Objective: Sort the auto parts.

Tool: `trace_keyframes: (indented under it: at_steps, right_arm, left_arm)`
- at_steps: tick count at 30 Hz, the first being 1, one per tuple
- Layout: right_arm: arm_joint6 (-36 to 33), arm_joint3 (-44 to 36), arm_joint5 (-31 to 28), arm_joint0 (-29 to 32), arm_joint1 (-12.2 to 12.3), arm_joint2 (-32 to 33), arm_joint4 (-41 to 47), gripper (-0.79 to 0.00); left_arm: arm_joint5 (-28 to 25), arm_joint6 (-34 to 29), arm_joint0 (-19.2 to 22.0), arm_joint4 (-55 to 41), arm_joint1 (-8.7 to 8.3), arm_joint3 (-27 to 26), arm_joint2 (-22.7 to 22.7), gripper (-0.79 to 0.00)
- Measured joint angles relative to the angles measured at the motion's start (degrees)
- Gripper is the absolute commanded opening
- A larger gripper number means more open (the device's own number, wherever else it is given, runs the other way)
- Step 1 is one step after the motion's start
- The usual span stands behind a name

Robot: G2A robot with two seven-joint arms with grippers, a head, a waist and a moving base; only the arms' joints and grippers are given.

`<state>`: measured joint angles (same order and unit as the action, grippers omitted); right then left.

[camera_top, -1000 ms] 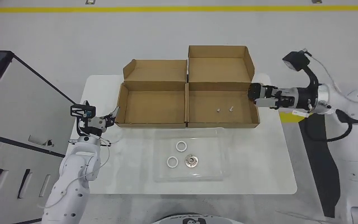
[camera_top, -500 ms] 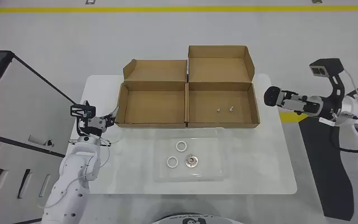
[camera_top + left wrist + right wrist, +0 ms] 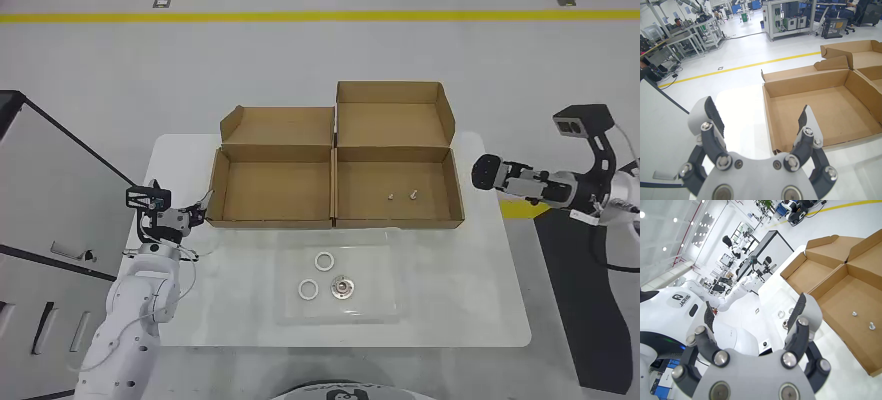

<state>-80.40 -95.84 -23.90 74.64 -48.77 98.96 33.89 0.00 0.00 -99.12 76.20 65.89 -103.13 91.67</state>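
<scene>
Hovering my left gripper point(image 3: 198, 209), spread empty, 9 o'clock of left box point(image 3: 270, 192); right gripper point(image 3: 478, 172) likewise, 3 o'clock of right box point(image 3: 360, 202) containing two bolts point(image 3: 411, 193); rings point(image 3: 325, 261), bearing point(image 3: 342, 288) lying in tray point(image 3: 385, 300), 6 o'clock.

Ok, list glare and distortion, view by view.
Top view: even light, no hard shadows in the cardboard boxes, faint reflections on the clear tray. Left wrist view: sheen on the white table beyond the left gripper; box edges look slightly bowed. Right wrist view: ceiling lamps flare, scene tilted.
</scene>
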Motion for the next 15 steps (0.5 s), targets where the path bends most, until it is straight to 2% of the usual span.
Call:
trace_keyframes:
  at_steps: [10, 15]
  right_arm:
    - [0.0, 0.0, 0.0, 0.0, 0.0, 0.0, 0.0, 0.000]
    - [0.0, 0.0, 0.0, 0.0, 0.0, 0.0, 0.0, 0.000]
  left_arm:
    - [0.0, -0.2, 0.2, 0.0, 0.00, -0.3, 0.1, 0.000]
    - [-3.3, -5.7, 0.6, 2.4, -0.42, -5.0, 2.1, 0.000]
